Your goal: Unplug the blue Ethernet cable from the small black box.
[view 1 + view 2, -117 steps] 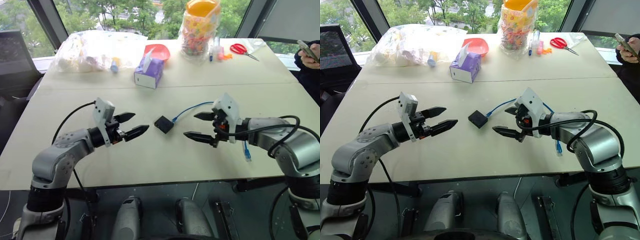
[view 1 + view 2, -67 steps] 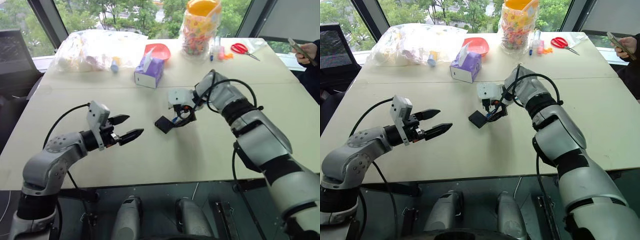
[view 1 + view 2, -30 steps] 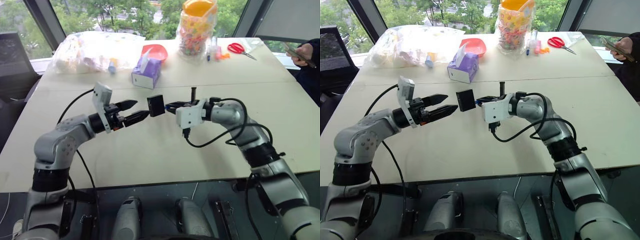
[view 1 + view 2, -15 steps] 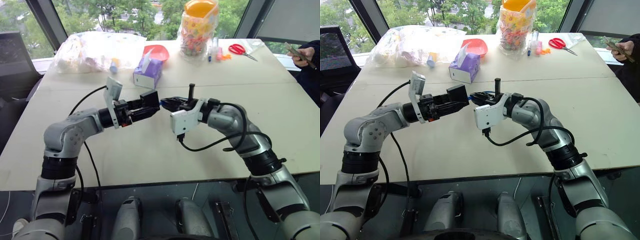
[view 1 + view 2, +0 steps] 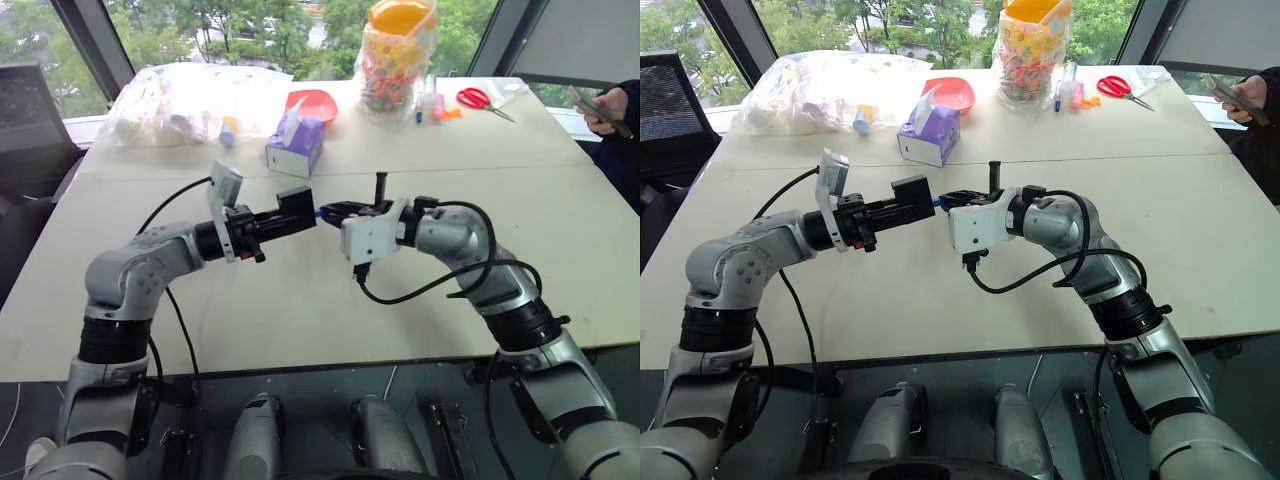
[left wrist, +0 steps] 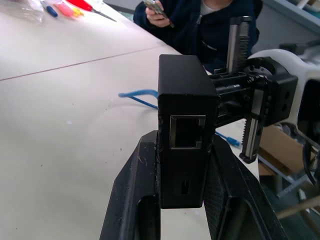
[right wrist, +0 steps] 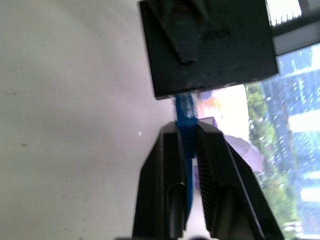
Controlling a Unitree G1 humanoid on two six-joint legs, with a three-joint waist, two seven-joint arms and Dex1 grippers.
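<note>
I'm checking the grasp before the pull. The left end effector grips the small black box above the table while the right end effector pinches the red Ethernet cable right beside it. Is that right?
Not quite: the cable is blue, not red. The right wrist view shows the right end effector pinching the blue Ethernet cable beside the small black box, which the left end effector grips above the table.

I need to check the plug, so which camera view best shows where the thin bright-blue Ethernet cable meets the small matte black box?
The right wrist view: the thin bright-blue Ethernet cable runs between the fingers into the small matte black box. The head views show a sliver; the left wrist view shows slack on the table.
</note>
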